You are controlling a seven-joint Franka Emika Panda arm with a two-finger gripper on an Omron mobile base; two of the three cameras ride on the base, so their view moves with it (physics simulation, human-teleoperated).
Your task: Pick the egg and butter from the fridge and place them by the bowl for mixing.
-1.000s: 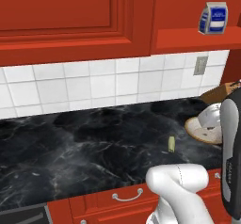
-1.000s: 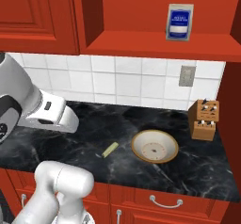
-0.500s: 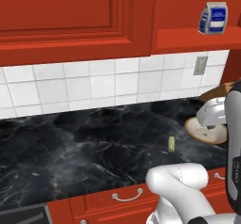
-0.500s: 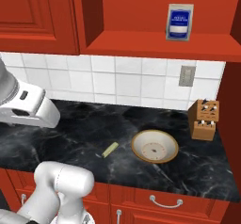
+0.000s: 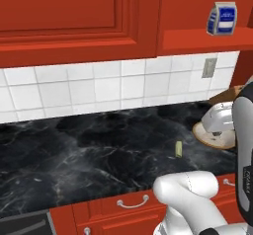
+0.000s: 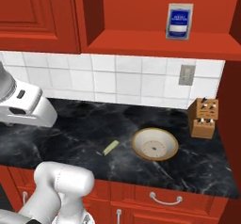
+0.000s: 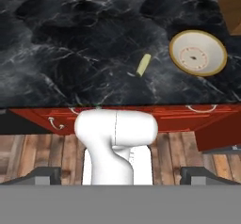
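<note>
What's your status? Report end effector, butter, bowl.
End effector open, empty, high over the counter edge. Butter lying on the counter, left of the bowl, apart from it. No egg sighted. Nothing blocking.

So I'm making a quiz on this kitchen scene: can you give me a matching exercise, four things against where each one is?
Things:
1. butter
2. bowl
3. blue-and-white carton
4. knife block

Places:
A. up on the red shelf above the tiles
B. lying flat on the black counter, left of the bowl in the right base view
C. standing on the counter by the red side wall, at the right end
D. on the counter between the butter and the knife block

Pairs: 1-B, 2-D, 3-A, 4-C
</note>
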